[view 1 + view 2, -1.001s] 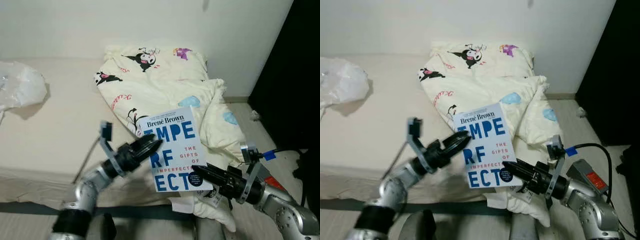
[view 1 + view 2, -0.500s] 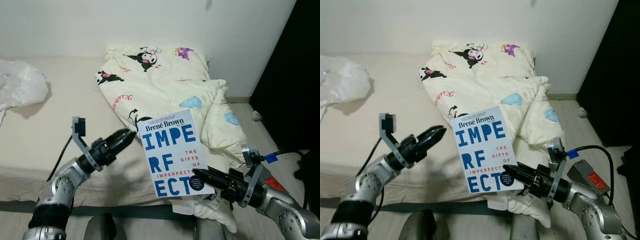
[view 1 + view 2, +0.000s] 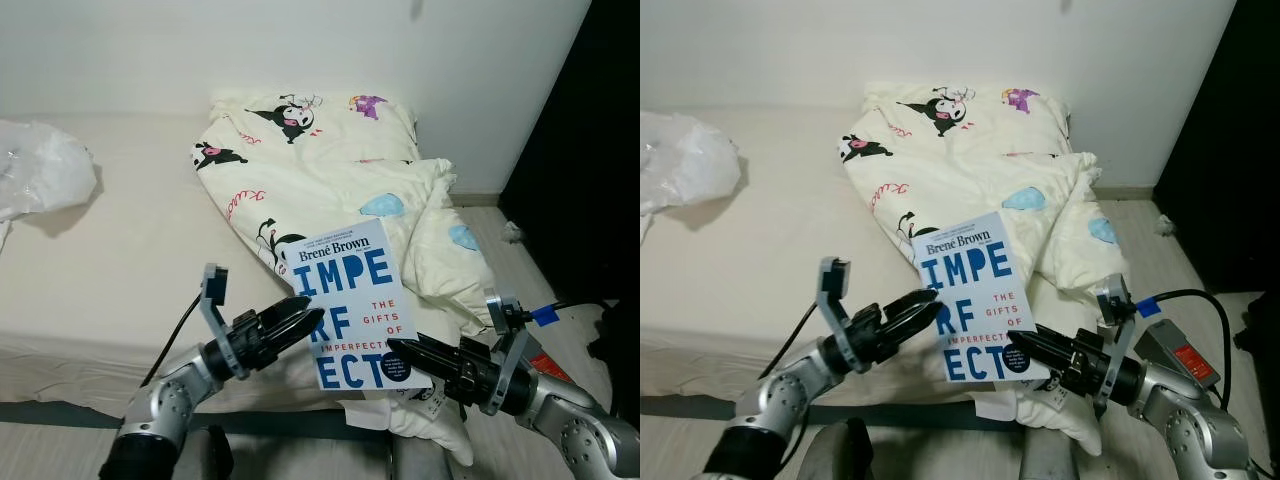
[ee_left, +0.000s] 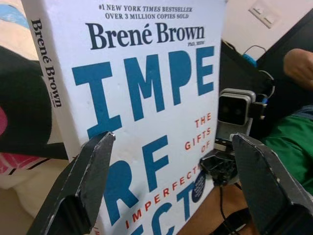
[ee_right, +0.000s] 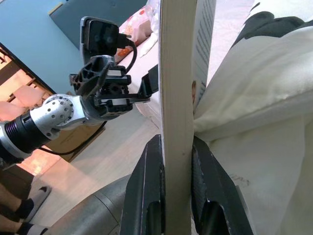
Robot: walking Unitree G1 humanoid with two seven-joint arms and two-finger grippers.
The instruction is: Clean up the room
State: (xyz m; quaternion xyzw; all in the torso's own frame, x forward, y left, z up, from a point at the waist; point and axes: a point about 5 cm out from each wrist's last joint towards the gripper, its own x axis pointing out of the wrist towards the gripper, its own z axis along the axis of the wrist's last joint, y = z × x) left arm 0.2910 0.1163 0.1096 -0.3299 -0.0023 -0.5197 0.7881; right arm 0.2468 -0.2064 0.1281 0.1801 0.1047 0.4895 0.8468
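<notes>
Right gripper [image 3: 402,349] clamped on the lower corner of the book [image 3: 352,303], fingers [image 5: 146,196] pressed to both covers, holding it upright and slightly tilted above the near edge of the bed [image 3: 100,240]; left gripper [image 3: 300,318] just beside the book's left edge, fingers [image 4: 88,181] spread apart on either side of the front cover, not closed on it. Behind the book, a cream cartoon-print duvet [image 3: 320,160] bunched across the bed and spilling off its edge; farther left, a crumpled white plastic bag [image 3: 40,170] on the mattress.
</notes>
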